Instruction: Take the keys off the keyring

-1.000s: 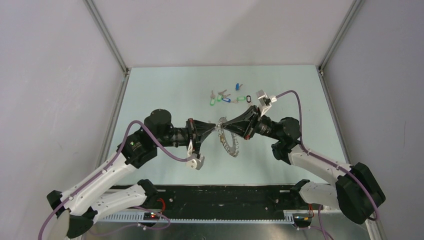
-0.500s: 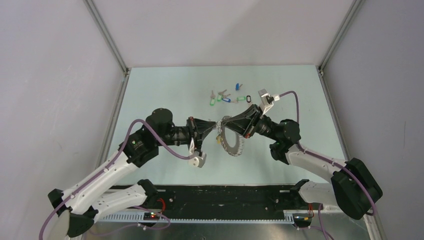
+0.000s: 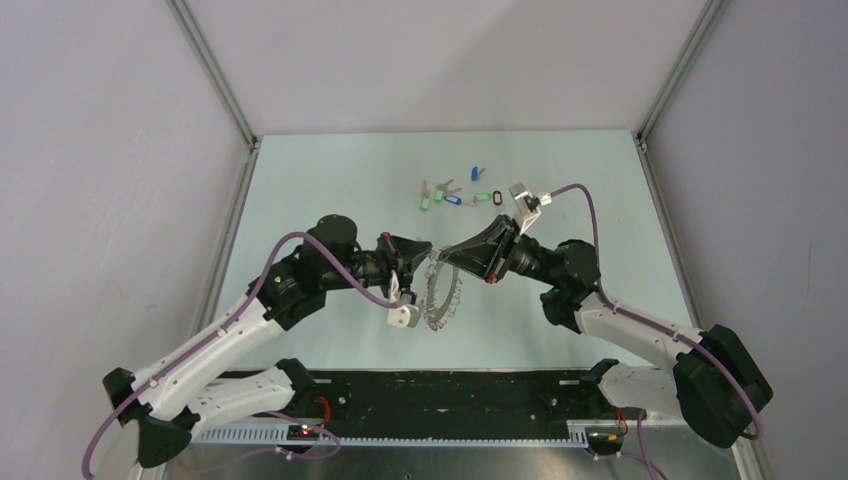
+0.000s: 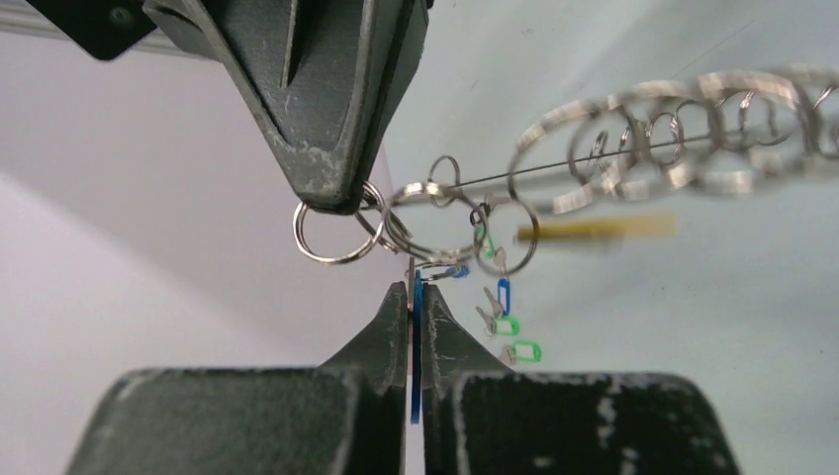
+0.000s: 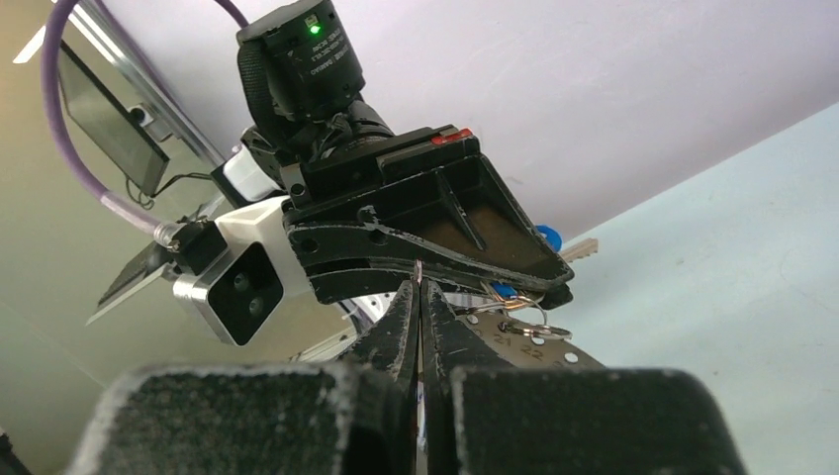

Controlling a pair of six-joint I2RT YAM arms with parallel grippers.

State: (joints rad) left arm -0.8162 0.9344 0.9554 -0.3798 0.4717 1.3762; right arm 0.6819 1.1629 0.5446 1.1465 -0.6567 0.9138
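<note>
The keyring (image 3: 441, 295), a large silver hoop fringed with small rings, hangs in the air between my two grippers. In the left wrist view it runs off to the right (image 4: 673, 148). My left gripper (image 3: 420, 262) (image 4: 415, 287) is shut on a blue tag (image 4: 416, 341) of a key still hanging from the keyring. My right gripper (image 3: 446, 256) (image 5: 419, 287) is shut on a small split ring (image 4: 331, 233) of the keyring, tip to tip with the left one. Several loose keys (image 3: 455, 195) with green, blue and black tags lie on the table behind.
The pale green table (image 3: 330, 190) is walled by grey panels at the back and both sides. The loose keys also show in the left wrist view (image 4: 510, 332). The left wrist camera (image 5: 237, 287) sits close in front of the right gripper.
Both grippers have barely moved, still tip to tip. The keyring has swung left and now hangs lower, under the left gripper's side.
</note>
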